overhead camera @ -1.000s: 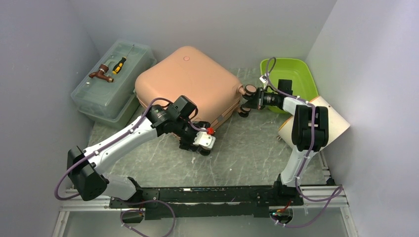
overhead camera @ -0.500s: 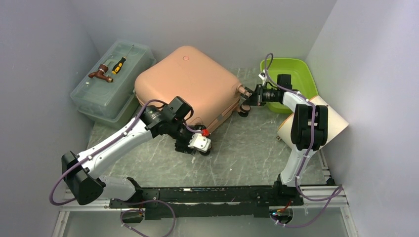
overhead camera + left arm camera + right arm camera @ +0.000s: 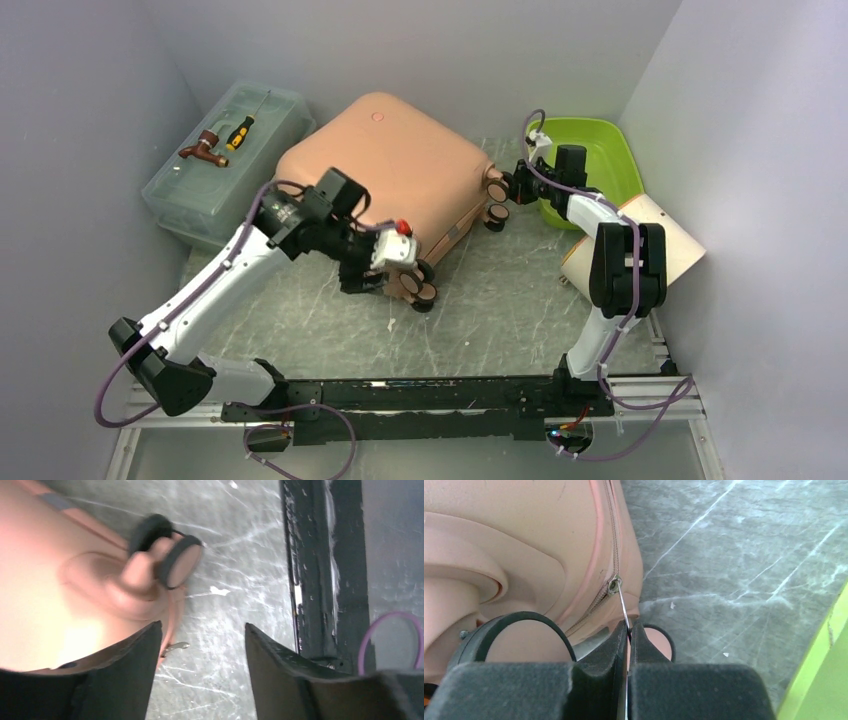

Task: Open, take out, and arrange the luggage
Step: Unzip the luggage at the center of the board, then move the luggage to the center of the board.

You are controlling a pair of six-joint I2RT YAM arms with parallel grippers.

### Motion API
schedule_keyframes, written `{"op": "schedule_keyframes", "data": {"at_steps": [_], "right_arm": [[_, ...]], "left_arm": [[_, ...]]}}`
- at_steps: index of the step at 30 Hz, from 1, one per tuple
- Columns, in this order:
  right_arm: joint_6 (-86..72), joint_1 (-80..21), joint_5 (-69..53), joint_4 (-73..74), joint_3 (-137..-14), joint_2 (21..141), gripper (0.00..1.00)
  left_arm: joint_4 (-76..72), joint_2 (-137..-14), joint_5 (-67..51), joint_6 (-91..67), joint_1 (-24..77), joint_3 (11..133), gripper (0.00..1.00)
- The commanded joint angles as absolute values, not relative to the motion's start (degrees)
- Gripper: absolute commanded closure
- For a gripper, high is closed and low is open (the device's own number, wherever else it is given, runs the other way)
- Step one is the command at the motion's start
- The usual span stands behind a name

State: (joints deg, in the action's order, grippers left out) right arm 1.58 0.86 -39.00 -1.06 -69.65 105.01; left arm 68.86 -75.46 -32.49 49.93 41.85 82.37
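The salmon-pink luggage point(image 3: 380, 165) lies flat at the middle of the table, its zip still closed at the corners I see. My left gripper point(image 3: 385, 283) is low at its near corner, beside the wheels point(image 3: 420, 288). In the left wrist view the left gripper point(image 3: 202, 625) is open, with a small zipper pull point(image 3: 175, 647) sticking out right next to its left finger point(image 3: 130, 675) and a wheel point(image 3: 172, 555) ahead. My right gripper point(image 3: 515, 185) is at the right corner wheels. In the right wrist view the right gripper point(image 3: 629, 627) is shut on the thin metal zipper pull point(image 3: 621, 602).
A translucent toolbox point(image 3: 225, 170) stands at the back left with a screwdriver point(image 3: 243, 128) on its lid. A lime green tray point(image 3: 590, 150) sits at the back right, a beige board point(image 3: 670, 245) leans by the right wall, and a black rail point(image 3: 420, 395) runs along the near edge.
My left arm swung back and left along the luggage's near corner, its jaws narrowing. The near wheels came into sight. My right gripper shifted slightly toward the back, still on the pull.
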Motion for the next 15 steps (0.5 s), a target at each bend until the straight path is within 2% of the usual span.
{"op": "schedule_keyframes", "data": {"at_steps": [1,3,4,10,12,15], "right_arm": [[4.90,3.92,-26.39,-12.99,-70.22,102.36,1.00],[5.07,3.79,-26.17,-12.10,-71.99,103.77,1.00],[4.69,3.78,-26.10,-11.95,-72.77,104.44,1.00],[3.18,3.21,-27.59,-12.49,-74.13,105.06,1.00],[3.52,3.09,-28.17,-13.10,-73.00,104.01,1.00],[4.85,2.99,-28.50,-13.76,-70.92,102.06,1.00]], "left_arm": [[66.43,-76.84,-31.62,42.79,39.37,92.67,0.21],[62.91,-77.84,-29.68,38.60,38.70,95.16,0.05],[60.73,-78.52,-27.24,36.71,38.22,96.48,0.01],[37.70,-82.86,-3.13,25.64,29.78,96.61,0.01],[30.72,-86.30,-0.27,22.44,25.42,97.93,0.01],[27.79,-94.81,4.29,18.16,20.99,104.33,0.00]]}}
